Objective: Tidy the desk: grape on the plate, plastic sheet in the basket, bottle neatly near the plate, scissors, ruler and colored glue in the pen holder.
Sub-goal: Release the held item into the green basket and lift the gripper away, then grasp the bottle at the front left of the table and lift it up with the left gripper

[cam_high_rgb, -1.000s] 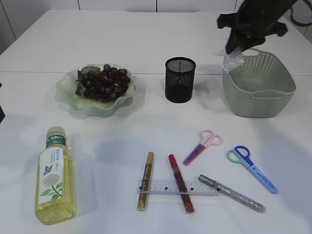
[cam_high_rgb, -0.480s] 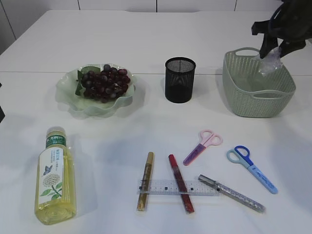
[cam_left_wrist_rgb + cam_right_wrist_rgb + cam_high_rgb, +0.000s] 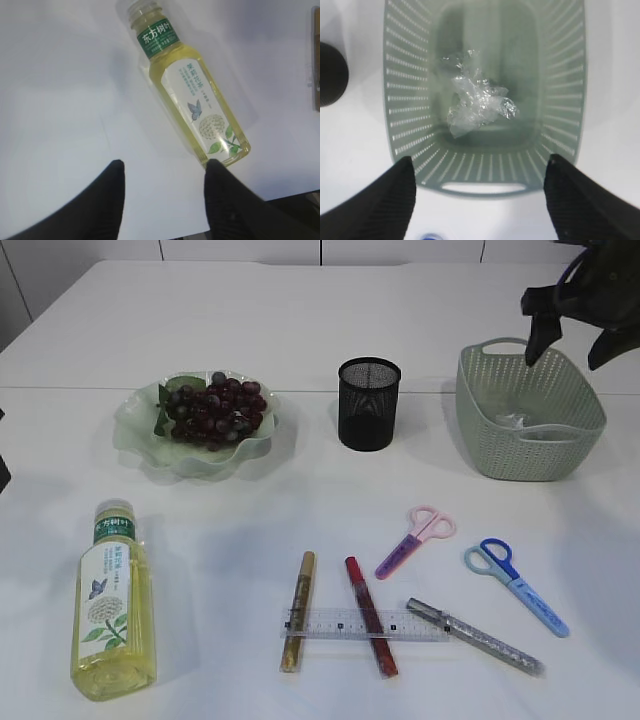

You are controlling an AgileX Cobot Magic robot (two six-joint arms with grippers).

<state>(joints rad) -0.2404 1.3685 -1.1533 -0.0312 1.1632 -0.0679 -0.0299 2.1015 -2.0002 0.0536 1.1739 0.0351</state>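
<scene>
While my right gripper (image 3: 567,335) hangs above the far-right basket (image 3: 530,455) with its jaws spread wide and nothing between them, the plastic sheet (image 3: 477,105) lies crumpled on the basket floor, clear of both fingers; so I judge this step to be the release, and doing it well now means lifting straight up so neither finger catches the basket rim; I would check in the right wrist view that no corner of the sheet clings to a pad before swinging away; the left gripper (image 3: 162,197) hovers half open and empty just near of the bottle (image 3: 192,95), which lies on its side at the near left; the grape (image 3: 213,410) sits on the plate (image 3: 135,435) at the far left; the pen holder (image 3: 369,403) stands between plate and basket, and I cannot see inside it; the two scissors (image 3: 416,540), the ruler (image 3: 330,624) and the glue sticks (image 3: 371,616) lie on the near table, the ruler across the sticks, so they look next
</scene>
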